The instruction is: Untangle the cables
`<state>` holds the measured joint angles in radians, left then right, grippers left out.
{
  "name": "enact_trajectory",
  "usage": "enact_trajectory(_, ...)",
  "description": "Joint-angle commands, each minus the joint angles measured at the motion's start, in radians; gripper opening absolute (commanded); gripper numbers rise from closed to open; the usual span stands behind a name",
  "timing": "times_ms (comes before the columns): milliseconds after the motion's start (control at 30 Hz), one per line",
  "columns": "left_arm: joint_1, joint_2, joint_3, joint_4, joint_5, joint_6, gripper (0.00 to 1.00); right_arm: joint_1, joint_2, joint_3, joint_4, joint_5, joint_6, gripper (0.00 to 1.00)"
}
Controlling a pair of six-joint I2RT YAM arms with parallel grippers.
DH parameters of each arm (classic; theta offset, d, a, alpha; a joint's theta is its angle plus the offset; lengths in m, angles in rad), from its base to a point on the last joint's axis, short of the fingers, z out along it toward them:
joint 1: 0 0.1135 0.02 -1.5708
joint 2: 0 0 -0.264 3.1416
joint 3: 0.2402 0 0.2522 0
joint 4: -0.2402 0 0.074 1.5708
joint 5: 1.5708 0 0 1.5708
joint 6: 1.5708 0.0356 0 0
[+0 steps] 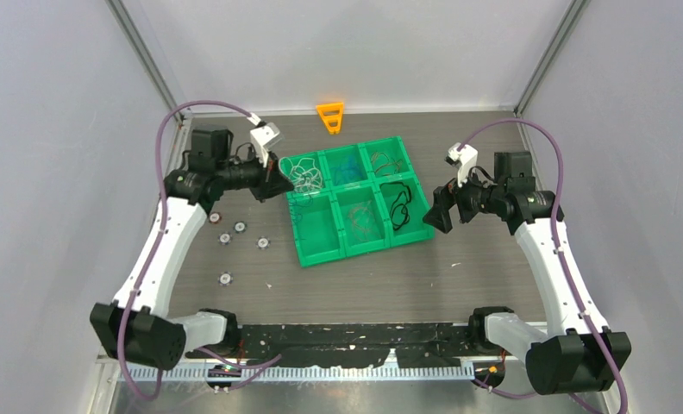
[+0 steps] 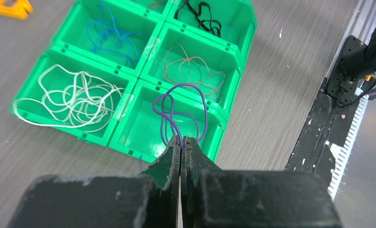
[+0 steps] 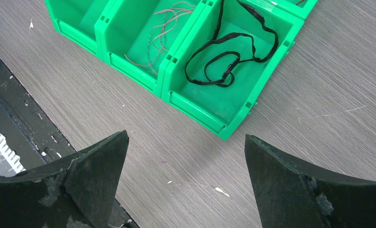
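My left gripper (image 2: 181,142) is right up close in the left wrist view. It is squeezed shut on the purple cable (image 2: 168,110). The purple cable loops up from my fingertips, in front of one bin of the green tray (image 2: 81,58). I cannot tell if it touches that bin. The bin to the left holds the white cable (image 2: 67,99) in big curls. Behind that one, the blue cable (image 2: 111,35) lies in its own bin. The thin reddish cable (image 2: 191,59) is in the bin behind the purple loops. The black cable (image 2: 202,9) is in a far bin.

In the right wrist view, my right gripper (image 3: 186,137) is spread wide and holds nothing. It hangs over the gray counter (image 3: 319,95), near a corner of the tray. The black cable lies in that corner bin. The reddish cable is in the bin next to it.

From the top, the tray sits in the middle of the counter and has six bins. A brownish cable (image 1: 388,162) is in the far right bin. My left gripper is at the tray's left side and my right gripper is just off its right side. Small silver discs (image 1: 239,227) lie on the counter to the left. An orange thing (image 1: 330,116) sits behind the tray.
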<state>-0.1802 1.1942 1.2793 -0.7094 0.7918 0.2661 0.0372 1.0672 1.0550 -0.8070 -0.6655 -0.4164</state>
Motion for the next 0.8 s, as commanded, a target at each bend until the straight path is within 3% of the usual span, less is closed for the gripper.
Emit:
enact_trajectory(0, -0.009, 0.068, 0.01, 0.137, 0.0, -0.059, 0.0, -0.003, -0.001, 0.03, 0.037, -0.009, -0.006, 0.99)
enact_trajectory(300, -0.03, 0.208, -0.065, 0.178, -0.006, -0.021, 0.0, -0.003, 0.017, 0.016, 0.061, -0.017, 0.016, 0.99)
enact_trajectory(633, -0.086, 0.352, -0.143, 0.023, -0.124, 0.136, 0.0, -0.003, 0.005, 0.007, 0.063, -0.008, 0.011, 0.99)
enact_trajectory(667, -0.095, 0.359, -0.137, 0.008, -0.15, 0.137, 0.05, -0.003, 0.006, 0.007, 0.064, -0.009, 0.011, 0.99)
enact_trajectory(767, -0.102, 0.324, -0.112, 0.002, -0.197, 0.1, 0.34, -0.002, 0.007, 0.012, 0.063, -0.007, 0.01, 0.99)
